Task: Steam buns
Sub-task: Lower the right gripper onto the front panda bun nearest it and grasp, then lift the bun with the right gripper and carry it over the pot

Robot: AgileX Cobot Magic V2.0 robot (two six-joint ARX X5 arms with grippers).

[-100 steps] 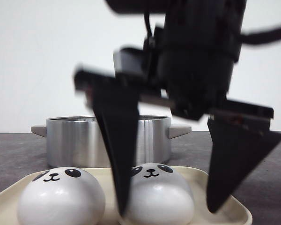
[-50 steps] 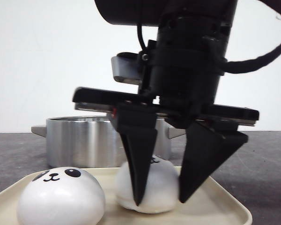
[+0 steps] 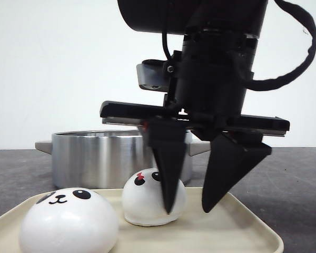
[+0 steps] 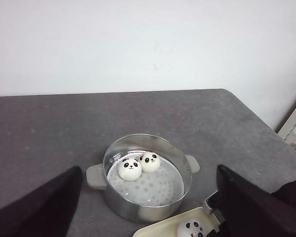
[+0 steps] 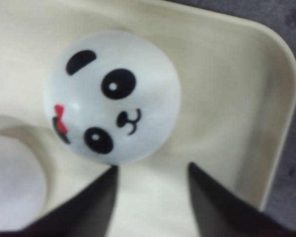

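Observation:
Two panda-faced buns lie on the cream tray (image 3: 242, 237). The bun with a red bow (image 3: 147, 200) (image 5: 113, 94) rests just left of my right gripper's left finger, touching its tip, and is not between the fingers. My right gripper (image 3: 188, 211) (image 5: 152, 167) hangs low over the tray, open by a narrow gap with only tray showing in it. The other bun (image 3: 68, 221) sits at the tray's front left. Two more buns (image 4: 129, 169) (image 4: 150, 161) lie inside the steel pot (image 4: 145, 177). My left gripper (image 4: 148, 169) is open wide, high above the pot.
The steel pot (image 3: 95, 158) with side handles stands directly behind the tray on the dark grey table. The tray's raised rim (image 5: 281, 113) lies close to the right finger. The table's right edge and a white wall bound the scene.
My right gripper came down over the right-hand bun and narrowed its fingers. The bun slid left and turned, ending outside the fingers with its red bow showing.

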